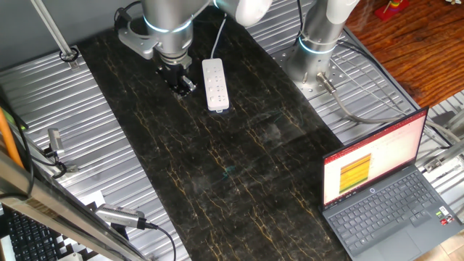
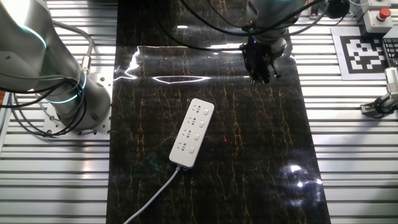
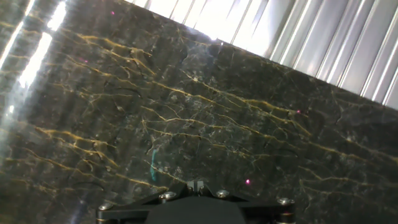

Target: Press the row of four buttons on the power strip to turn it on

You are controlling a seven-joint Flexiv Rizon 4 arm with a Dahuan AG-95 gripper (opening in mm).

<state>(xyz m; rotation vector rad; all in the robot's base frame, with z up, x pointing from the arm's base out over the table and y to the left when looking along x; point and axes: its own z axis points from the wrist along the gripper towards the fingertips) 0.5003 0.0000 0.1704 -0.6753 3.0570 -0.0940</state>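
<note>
The white power strip [image 1: 215,85] lies flat on the black marbled mat [image 1: 239,181], its thin white cord [image 1: 218,38] running off toward the back. In the other fixed view the power strip [image 2: 193,132] shows its row of small buttons [image 2: 201,125] along one long side. My gripper [image 1: 181,84] hangs just left of the strip, apart from it and above the mat. The other fixed view has the gripper [image 2: 262,74] up and right of the strip. The hand view holds mat and, at the top, some of the ribbed metal table, with my gripper [image 3: 197,185] at the bottom edge, fingertips touching and nothing between them.
An open laptop [image 1: 384,188] stands at the mat's near right corner. A second arm's base [image 1: 317,52] sits on the ribbed metal table beside the mat. A red stop button [image 2: 377,15] and a printed marker [image 2: 367,53] lie beyond the mat's edge.
</note>
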